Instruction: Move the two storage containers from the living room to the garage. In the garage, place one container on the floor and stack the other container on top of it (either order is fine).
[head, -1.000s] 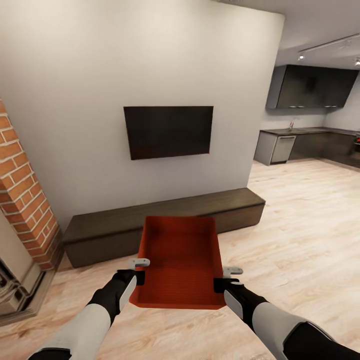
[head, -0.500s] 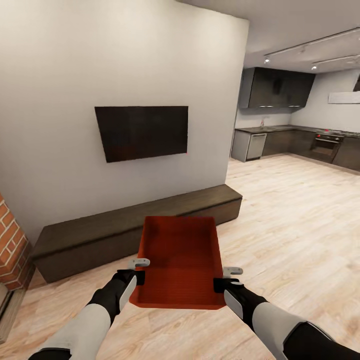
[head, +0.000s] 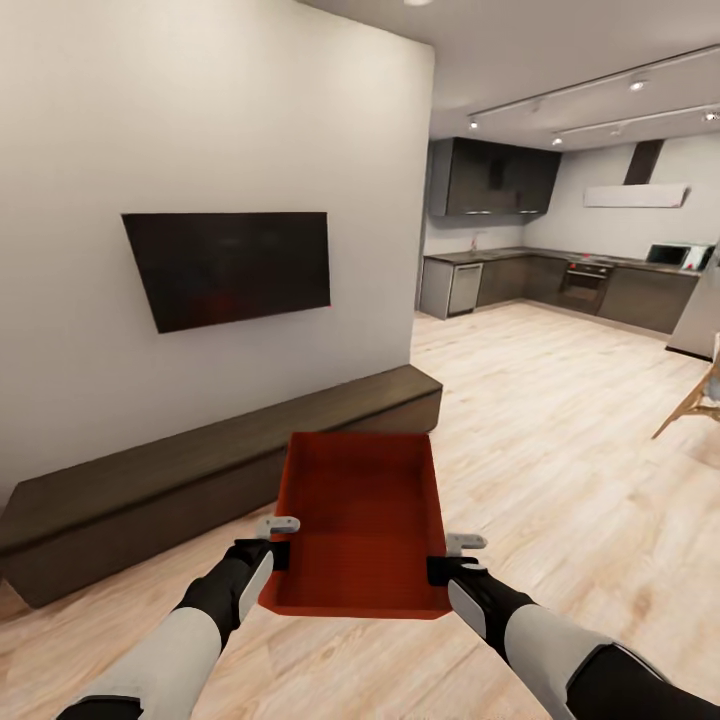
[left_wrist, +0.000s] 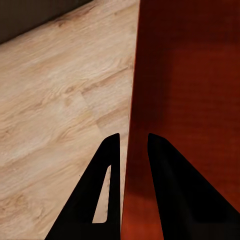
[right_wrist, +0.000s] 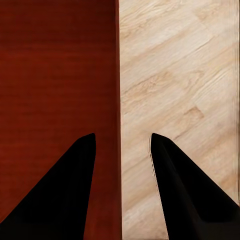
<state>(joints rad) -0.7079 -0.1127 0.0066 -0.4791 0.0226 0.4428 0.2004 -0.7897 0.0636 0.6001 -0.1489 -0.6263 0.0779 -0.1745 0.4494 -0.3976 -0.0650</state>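
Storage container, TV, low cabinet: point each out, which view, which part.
storage container (head: 362, 520), head view, textured inner bottom.
TV (head: 232, 262), head view, middle of the black screen.
low cabinet (head: 200, 450), head view, flat dark top.

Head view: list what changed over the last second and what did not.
The camera swung to the robot's right: the TV and low cabinet slid left in the picture, the brick fireplace left the frame, and more of the kitchen came in. The room's things did not move. The storage container stays carried between the left gripper and right gripper, in the same pose.
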